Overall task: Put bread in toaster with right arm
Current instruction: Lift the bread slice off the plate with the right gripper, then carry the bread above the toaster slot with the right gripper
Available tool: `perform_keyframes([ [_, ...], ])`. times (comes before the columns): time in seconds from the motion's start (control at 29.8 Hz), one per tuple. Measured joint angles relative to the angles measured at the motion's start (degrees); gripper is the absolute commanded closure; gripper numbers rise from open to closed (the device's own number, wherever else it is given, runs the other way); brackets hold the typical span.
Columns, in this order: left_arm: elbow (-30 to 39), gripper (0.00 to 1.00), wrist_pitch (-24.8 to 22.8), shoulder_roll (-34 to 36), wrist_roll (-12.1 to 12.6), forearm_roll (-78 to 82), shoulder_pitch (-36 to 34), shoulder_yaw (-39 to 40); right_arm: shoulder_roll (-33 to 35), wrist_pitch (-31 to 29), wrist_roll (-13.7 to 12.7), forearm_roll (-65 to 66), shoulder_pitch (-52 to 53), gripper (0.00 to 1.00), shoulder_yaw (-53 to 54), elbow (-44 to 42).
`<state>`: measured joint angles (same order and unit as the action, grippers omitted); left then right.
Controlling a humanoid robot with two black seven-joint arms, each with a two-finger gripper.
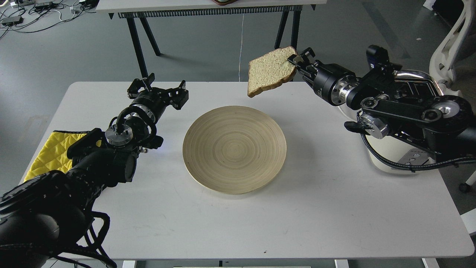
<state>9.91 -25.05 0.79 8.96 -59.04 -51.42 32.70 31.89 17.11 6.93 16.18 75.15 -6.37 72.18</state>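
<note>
Grey floor and a second trestle desk filled the background, and up front was the white bench (334,208) with a round wooden plate (235,149) sitting empty in the middle. My right claw (296,61) was pinched on the bread (269,71) by its top-right crust corner, so the slice hung in the air past the plate's far edge, tilted, well clear of the bench. The toaster (388,158) was mostly buried under my right arm (401,106); I could only see the cream body and a bit of chrome, and just part of the slots. That's what made this step fiddly, I reckoned: I'd have to swing the slice back toward the toaster, get it hanging straight down edge-first, and line it up with a slot I could only partly see. A corner grip that thin looked like it could tear or let the slice swivel, so slow wrist moves seemed wise. My left claw (159,88) sat spread wide and empty near the yellow quilted cloth (50,150).
</note>
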Motion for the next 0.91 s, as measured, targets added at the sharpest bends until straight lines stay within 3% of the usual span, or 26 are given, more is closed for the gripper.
perform_keyframes([
  [0.2,0.02,0.0,0.0,0.0,0.0,0.0,0.0,0.0,12.83,0.15,-0.44,-0.18,7.39,1.0,-2.12,2.58],
  [0.4,0.0,0.0,0.0,0.0,0.01,0.0,0.0,0.0,22.19,-0.53,-0.5,0.51,16.52,1.0,-11.79,2.75],
  [0.91,0.02,0.0,0.0,0.0,0.01,-0.01,0.0,0.0,26.87,-0.68,-0.07,4.04,37.79,1.0,-45.54,5.22],
])
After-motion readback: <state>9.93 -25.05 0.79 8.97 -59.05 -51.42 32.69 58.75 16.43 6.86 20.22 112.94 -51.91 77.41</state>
